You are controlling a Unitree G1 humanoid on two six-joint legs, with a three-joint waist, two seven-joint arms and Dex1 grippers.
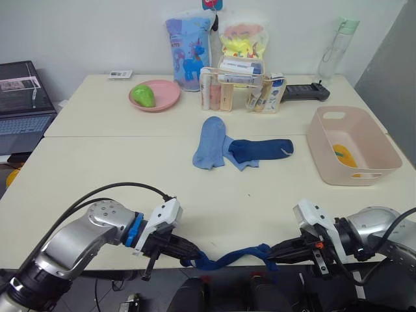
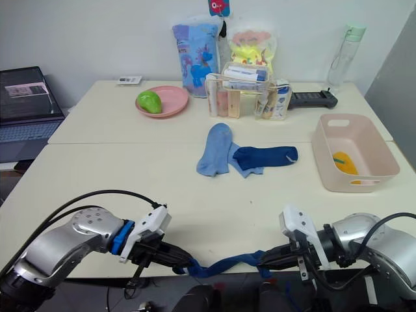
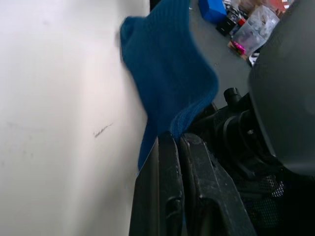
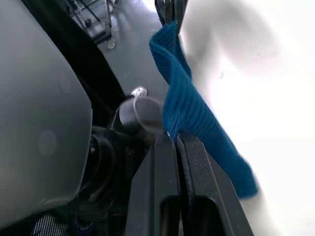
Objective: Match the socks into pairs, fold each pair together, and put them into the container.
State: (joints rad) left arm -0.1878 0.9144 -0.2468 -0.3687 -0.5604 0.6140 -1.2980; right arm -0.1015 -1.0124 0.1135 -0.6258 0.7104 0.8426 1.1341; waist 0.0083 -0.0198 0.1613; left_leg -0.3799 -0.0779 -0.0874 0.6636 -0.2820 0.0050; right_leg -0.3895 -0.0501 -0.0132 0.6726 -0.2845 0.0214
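A dark navy sock (image 1: 227,260) hangs stretched just off the table's near edge, held at both ends. My left gripper (image 1: 188,255) is shut on its left end and my right gripper (image 1: 272,252) is shut on its right end; both wrist views show the sock (image 3: 167,73) pinched between closed fingers. Mid-table, a second navy sock (image 1: 260,149) lies across the light blue socks (image 1: 209,143). The pale pink container (image 1: 325,153) stands at the right with a mustard yellow sock (image 1: 344,156) inside.
A round pink plate (image 1: 155,95) with a green fruit sits at the back left. A clear organizer (image 1: 231,84), printed bags, a bottle (image 1: 335,49) and a black device (image 1: 305,91) line the back. A laptop (image 1: 23,104) is at the far left.
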